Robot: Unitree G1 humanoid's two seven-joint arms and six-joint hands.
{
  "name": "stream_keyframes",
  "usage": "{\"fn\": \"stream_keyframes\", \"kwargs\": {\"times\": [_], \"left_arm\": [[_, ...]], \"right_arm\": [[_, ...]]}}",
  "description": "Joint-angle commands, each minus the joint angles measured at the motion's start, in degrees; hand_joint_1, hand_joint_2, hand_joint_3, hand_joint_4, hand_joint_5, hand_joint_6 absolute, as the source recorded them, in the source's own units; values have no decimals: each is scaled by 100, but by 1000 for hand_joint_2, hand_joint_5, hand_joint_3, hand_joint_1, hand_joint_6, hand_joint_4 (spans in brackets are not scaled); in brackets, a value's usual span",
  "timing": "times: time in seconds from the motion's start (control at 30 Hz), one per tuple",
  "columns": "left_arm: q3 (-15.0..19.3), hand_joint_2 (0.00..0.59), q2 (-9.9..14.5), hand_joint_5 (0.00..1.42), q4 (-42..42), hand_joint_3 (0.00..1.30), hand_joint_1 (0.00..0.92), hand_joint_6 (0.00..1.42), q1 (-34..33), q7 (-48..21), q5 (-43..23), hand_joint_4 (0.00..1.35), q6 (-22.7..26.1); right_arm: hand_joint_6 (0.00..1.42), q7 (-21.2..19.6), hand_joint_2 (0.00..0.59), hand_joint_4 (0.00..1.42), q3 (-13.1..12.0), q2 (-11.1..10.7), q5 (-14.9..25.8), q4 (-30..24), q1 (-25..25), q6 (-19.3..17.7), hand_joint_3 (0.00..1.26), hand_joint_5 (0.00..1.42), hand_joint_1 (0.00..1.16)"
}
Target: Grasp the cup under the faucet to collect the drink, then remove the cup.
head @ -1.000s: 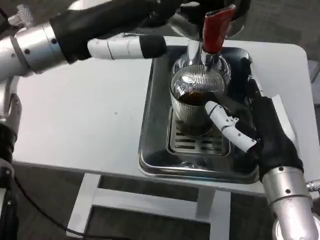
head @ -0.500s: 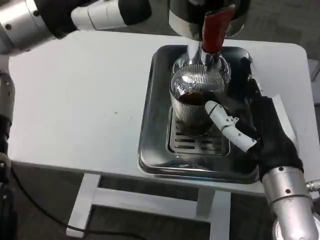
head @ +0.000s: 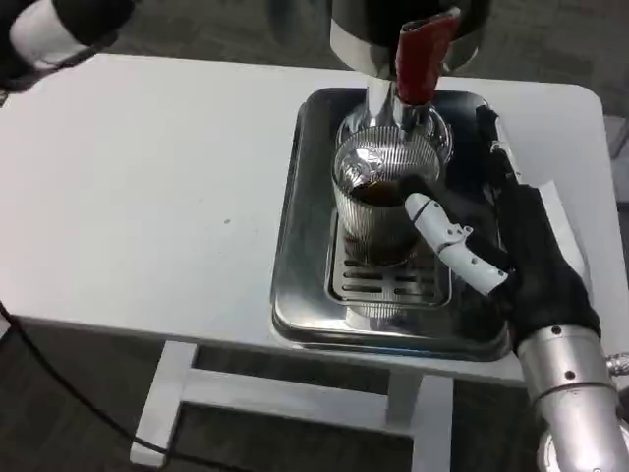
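A ribbed glass cup (head: 378, 202) holding dark drink stands on the drip grate (head: 388, 280) of a steel tray (head: 295, 216), right under the faucet (head: 393, 98) with its red handle (head: 423, 49). My right hand (head: 511, 246) is spread open at the cup's right. Its white thumb (head: 447, 241) points at the cup's right side, and its dark fingers (head: 488, 138) reach along the far right side. My left hand (head: 49, 25) is at the top left corner, far from the tray and cut off by the frame edge, so its fingers cannot be made out.
The dispenser's body (head: 393, 20) rises behind the tray at the top. The white table (head: 147, 197) stretches bare to the left of the tray. Its front edge runs just below the tray, and its right edge lies close to my right forearm (head: 570, 393).
My left arm has pulled back up and to the left, away from the red handle, until just its hand shows in the corner. The right hand and the cup have barely moved.
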Motion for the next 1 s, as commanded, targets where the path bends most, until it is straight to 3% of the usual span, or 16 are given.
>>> {"fn": "stream_keyframes", "kwargs": {"times": [0.03,0.37,0.57,0.77,1.0], "left_arm": [[185,62,228,380,-360,280,0,803,361,98,-150,244,226],[360,52,378,291,-1760,219,0,642,1931,12,-481,156,675],[64,44,148,153,-2344,136,0,417,2868,13,-141,46,197],[-2,40,44,122,-2582,113,0,397,3310,150,20,20,-275],[138,48,95,97,-2707,90,0,349,3875,405,148,0,-621]], "right_arm": [[17,2,315,0,19,26,47,-291,203,-2,0,0,505],[29,88,315,0,36,3,165,-602,457,-13,0,0,504],[31,121,315,0,59,-1,202,-568,470,-45,0,0,504],[43,144,309,0,49,-28,276,-519,502,-128,0,0,498],[60,79,292,0,72,-39,305,-438,603,-340,0,0,511]]}}
